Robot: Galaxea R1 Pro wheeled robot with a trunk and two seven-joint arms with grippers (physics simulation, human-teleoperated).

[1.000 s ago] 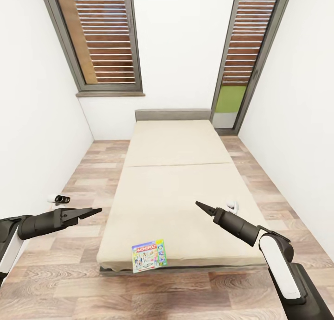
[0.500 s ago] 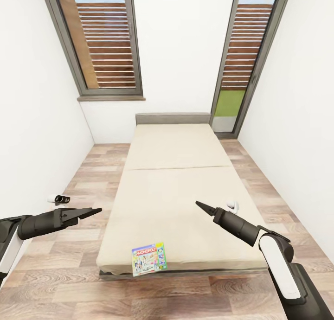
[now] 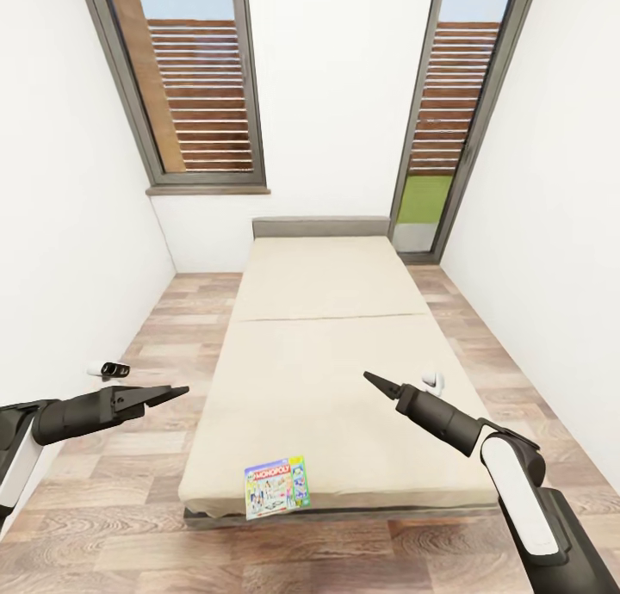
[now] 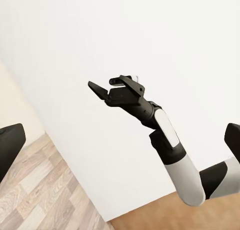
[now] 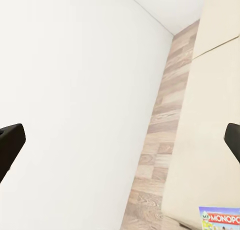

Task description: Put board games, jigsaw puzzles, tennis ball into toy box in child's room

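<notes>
A green-and-white Monopoly board game [image 3: 275,487] lies flat on the beige bed [image 3: 327,353], at the near edge of the foot end; its corner shows in the right wrist view [image 5: 220,220]. My left gripper [image 3: 176,393] hovers open over the floor to the left of the bed. Over the bed's right half, my right gripper [image 3: 372,380] is open and empty, higher than the game and to its right. The left wrist view shows the right gripper [image 4: 107,87] with its jaws apart. The table, toy box, jigsaw puzzles and tennis ball are out of view.
White walls close in on both sides of the narrow room, with wood-plank floor strips [image 3: 164,336] beside the bed. The small white thing near the bed's right edge is the camera on my right gripper. The small black-and-white thing by the left wall is the camera on my left gripper.
The whole picture has slid slightly downward, so the camera has moved. Both arms keep their pose and the board game stays put on the bed.
</notes>
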